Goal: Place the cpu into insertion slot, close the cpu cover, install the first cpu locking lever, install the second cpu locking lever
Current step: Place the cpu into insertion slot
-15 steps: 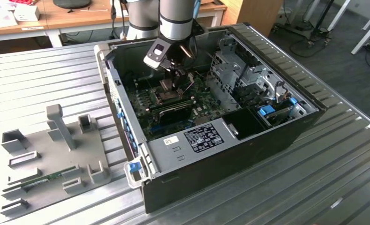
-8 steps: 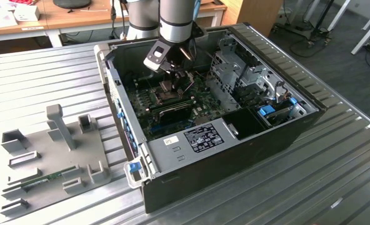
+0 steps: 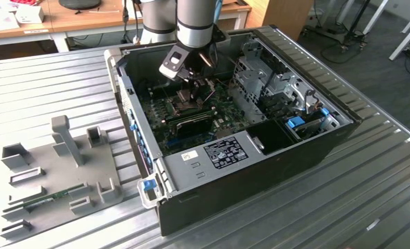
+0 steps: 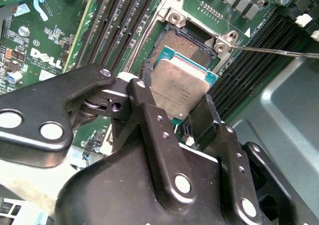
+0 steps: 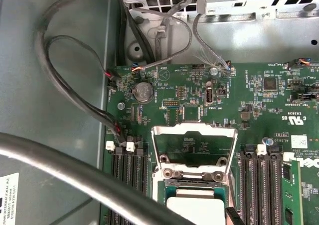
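My gripper [image 4: 174,99] is shut on the cpu [image 4: 180,85], a flat square chip with a dull grey top, one black finger on each of two opposite edges. The chip hangs over the nearer part of the insertion slot [image 4: 187,42], whose dark pin field shows beyond it; I cannot tell whether they touch. In the first wrist view the cpu cover [image 5: 193,131] stands swung open behind the cpu [image 5: 199,210]. A thin wire locking lever [image 4: 274,51] sticks out to the side, unlatched. In the exterior view the gripper [image 3: 191,83] reaches down into the case just above the slot [image 3: 184,104].
Long black memory slots [image 4: 124,26] flank the socket on both sides. Cables [image 5: 75,85] loop along the case wall. A metal drive cage [image 3: 267,83] stands at the exterior view's right. A grey fixture plate [image 3: 59,166] lies on the table outside the case.
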Tool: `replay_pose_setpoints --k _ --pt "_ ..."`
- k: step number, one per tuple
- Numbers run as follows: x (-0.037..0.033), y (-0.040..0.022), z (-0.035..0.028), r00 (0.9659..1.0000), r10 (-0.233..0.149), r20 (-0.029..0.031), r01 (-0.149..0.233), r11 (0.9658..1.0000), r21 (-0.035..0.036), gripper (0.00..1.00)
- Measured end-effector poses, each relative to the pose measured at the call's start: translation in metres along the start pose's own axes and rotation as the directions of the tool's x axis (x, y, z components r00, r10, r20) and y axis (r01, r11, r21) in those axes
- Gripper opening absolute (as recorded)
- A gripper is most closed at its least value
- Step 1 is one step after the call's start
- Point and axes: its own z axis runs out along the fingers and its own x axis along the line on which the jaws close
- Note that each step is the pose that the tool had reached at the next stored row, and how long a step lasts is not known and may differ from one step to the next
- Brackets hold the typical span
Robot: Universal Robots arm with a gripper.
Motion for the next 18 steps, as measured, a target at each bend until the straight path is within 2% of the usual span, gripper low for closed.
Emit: replay_pose_setpoints --k 18 --pt "-0.0002 -0.0001 0.0022 1.0000 0.000 0.0001 0.000 1.0000 0.0001 0.54"
